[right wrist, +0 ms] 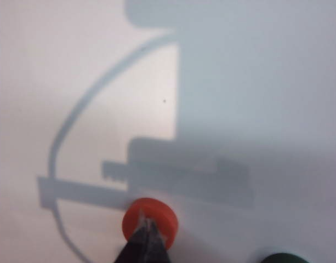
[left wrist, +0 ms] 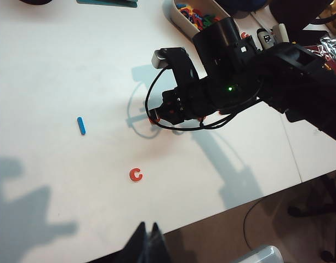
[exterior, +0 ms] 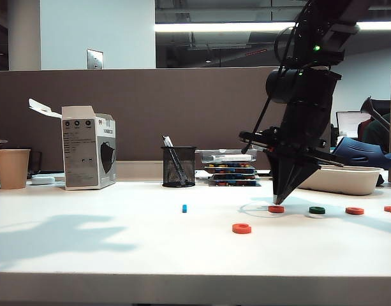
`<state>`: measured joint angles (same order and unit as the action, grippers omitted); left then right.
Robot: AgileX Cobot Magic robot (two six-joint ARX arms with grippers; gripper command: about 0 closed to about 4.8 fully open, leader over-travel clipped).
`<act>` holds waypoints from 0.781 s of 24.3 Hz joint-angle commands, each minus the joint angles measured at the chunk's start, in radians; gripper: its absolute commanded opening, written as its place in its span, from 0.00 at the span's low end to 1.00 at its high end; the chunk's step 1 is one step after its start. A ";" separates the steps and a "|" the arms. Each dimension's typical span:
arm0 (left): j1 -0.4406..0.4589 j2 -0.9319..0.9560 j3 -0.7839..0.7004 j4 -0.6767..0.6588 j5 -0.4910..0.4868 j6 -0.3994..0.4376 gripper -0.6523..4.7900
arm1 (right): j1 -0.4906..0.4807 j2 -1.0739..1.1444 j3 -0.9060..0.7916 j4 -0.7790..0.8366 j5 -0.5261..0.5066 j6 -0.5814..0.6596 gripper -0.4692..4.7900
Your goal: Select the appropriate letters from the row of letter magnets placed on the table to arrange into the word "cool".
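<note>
Red-orange ring flat on table, right of centre, beside dark green ring. Right gripper jaws closed, tips over it. Left gripper near front edge, jaws together.

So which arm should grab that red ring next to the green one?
The right arm. Its claw is shut and pointing down right over the red ring, beside the green ring. The left claw is far off, back near the table's front edge.
</note>
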<state>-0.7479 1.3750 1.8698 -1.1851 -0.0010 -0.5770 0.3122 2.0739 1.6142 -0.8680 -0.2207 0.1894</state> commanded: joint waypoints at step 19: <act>0.001 -0.002 0.003 0.020 -0.003 0.001 0.11 | 0.020 0.023 -0.027 -0.182 0.008 -0.011 0.08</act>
<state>-0.7479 1.3750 1.8702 -1.1774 -0.0013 -0.5770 0.3222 2.0876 1.6138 -1.0008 -0.2359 0.1841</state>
